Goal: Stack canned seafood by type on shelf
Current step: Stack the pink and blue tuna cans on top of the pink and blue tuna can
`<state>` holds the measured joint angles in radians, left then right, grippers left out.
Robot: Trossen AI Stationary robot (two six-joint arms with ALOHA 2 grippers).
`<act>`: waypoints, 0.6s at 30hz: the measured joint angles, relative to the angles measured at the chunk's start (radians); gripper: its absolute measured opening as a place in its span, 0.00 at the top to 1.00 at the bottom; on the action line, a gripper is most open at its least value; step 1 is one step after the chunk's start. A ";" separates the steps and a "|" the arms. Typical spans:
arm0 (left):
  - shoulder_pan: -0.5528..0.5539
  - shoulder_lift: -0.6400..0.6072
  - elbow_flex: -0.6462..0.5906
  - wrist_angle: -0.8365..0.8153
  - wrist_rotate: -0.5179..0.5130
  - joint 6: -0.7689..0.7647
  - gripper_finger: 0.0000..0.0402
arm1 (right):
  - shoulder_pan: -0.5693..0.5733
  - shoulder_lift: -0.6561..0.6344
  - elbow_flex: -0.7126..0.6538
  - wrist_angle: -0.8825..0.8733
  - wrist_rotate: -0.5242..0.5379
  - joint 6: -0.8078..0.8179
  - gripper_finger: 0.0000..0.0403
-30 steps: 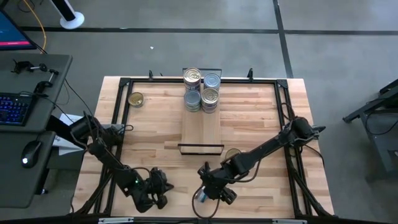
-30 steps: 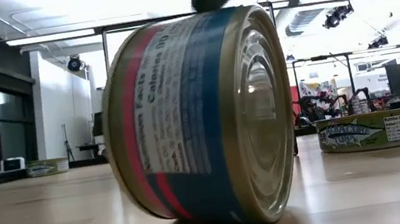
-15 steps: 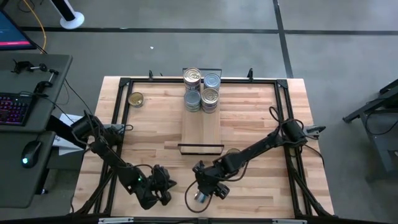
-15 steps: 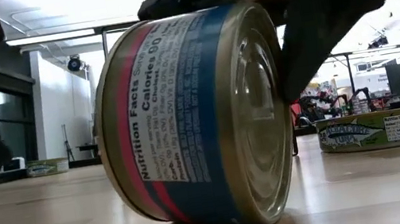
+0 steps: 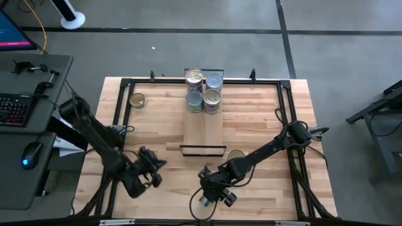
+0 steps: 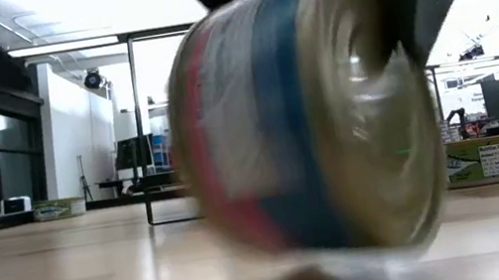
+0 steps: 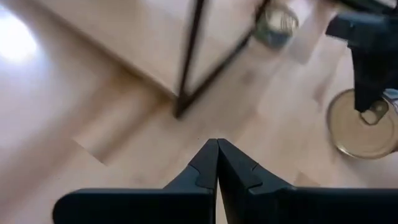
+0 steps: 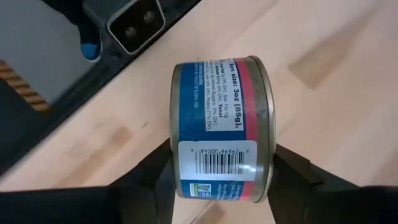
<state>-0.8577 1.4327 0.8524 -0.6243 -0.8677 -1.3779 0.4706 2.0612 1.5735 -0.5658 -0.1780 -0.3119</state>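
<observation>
Pinching a blue-red tin (image 8: 219, 130) on edge, right hand (image 5: 212, 194) sits near tabletop (image 5: 251, 125) front edge, below shelf (image 5: 203, 129) w/ stacked tins (image 5: 203, 91). Left hand (image 7: 217, 165) pressed together, left of shelf.

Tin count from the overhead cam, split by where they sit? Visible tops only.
stack tops on the shelf: 4
loose tins on the tabletop: 2
held tin in the right gripper fingers: 1
Total: 7
</observation>
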 joint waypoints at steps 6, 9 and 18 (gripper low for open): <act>0.003 -0.243 0.000 -0.194 -0.178 0.109 1.00 | 0.036 -0.090 0.052 -0.260 0.046 0.270 0.59; 0.019 -0.350 0.000 -0.234 -0.226 0.183 1.00 | 0.070 -0.128 0.047 -0.431 0.047 0.431 0.59; 0.059 -0.571 0.000 -0.236 -0.226 0.456 1.00 | 0.191 -0.340 -0.114 -0.748 0.038 0.859 0.59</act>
<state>-0.7983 0.8614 0.8520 -0.8603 -1.0937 -0.9223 0.6621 1.7207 1.4596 -1.3141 -0.1402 0.5466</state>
